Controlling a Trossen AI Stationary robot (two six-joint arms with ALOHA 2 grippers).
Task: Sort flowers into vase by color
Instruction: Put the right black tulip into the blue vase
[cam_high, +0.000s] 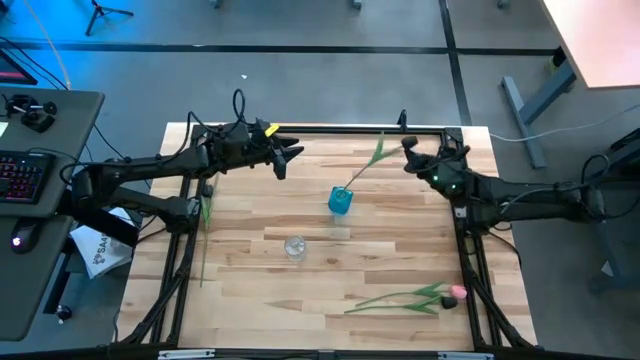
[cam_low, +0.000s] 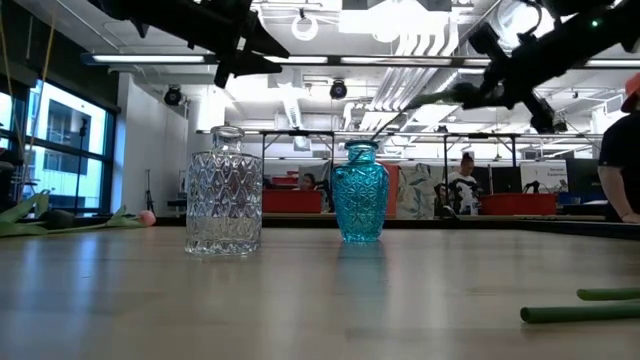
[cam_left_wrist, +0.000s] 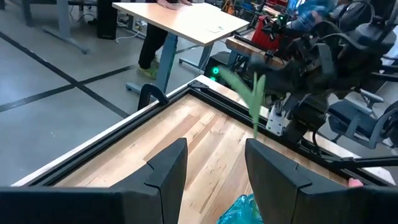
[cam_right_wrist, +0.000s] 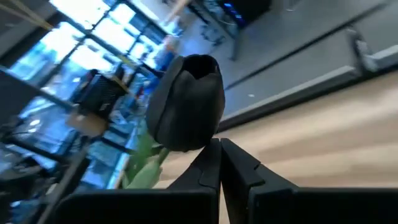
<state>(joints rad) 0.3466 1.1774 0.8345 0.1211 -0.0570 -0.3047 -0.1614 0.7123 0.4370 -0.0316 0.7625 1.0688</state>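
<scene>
A dark-headed tulip (cam_right_wrist: 186, 102) is beside my shut, empty right gripper (cam_right_wrist: 219, 165), which hangs over the table's far right part (cam_high: 410, 152). The tulip's green stem (cam_high: 365, 168) slants down to the mouth of the blue vase (cam_high: 340, 200). A clear glass vase (cam_high: 294, 247) stands nearer the front. My left gripper (cam_left_wrist: 214, 169) is open and holds nothing, raised above the far left part (cam_high: 288, 155). A pink tulip (cam_high: 457, 293) lies flat near the front right corner. Another stem (cam_high: 205, 230) lies along the left edge, its head at the far end. My right gripper's two fingers are shut on nothing, with the dark tulip's stem passing beside them. The head stands just past the fingertips. The flower is off the table and tilted, its stem running down toward the blue vase.
Both vases stand upright mid-table in the low view, the clear vase (cam_low: 223, 205) and the blue vase (cam_low: 360, 193). A black frame (cam_high: 330, 130) rims the table. A green stem (cam_low: 585, 305) lies close to the low camera. People sit in the room behind.
</scene>
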